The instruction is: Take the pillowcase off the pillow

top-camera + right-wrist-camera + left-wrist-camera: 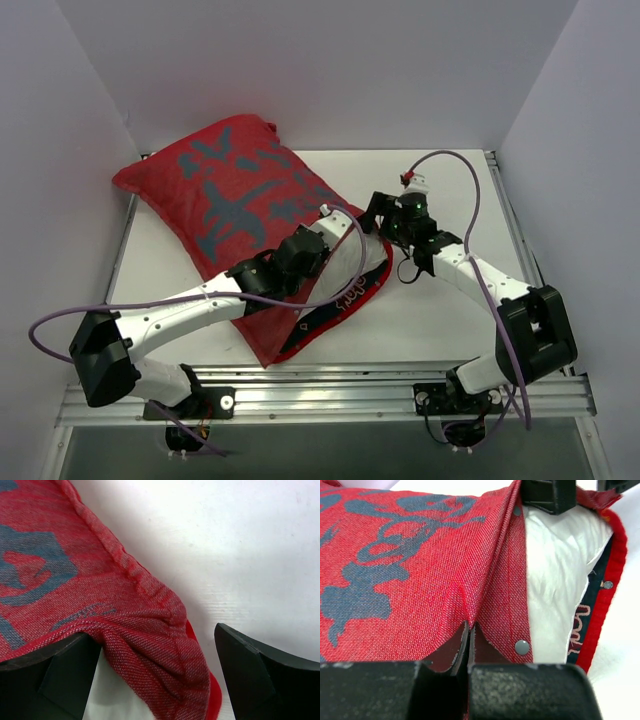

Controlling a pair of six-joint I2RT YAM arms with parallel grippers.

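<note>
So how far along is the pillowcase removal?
Done: the pillowcase mouth gapes, white pillow showing. In hand: left gripper pinches a fold by the snap edge; right gripper open, straddling the hem corner. Left: the whole pull-off, the pillow is almost entirely inside.

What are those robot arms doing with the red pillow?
They are working to get the red pillowcase off the white pillow on the table. The left tool is pinched shut on a fold of the pillowcase near its open end, where the pillow peeks out. The right tool is open, with a bunched edge of the pillowcase sitting in its gap, not squeezed. Most of the pillow is inside the pillowcase.
</note>
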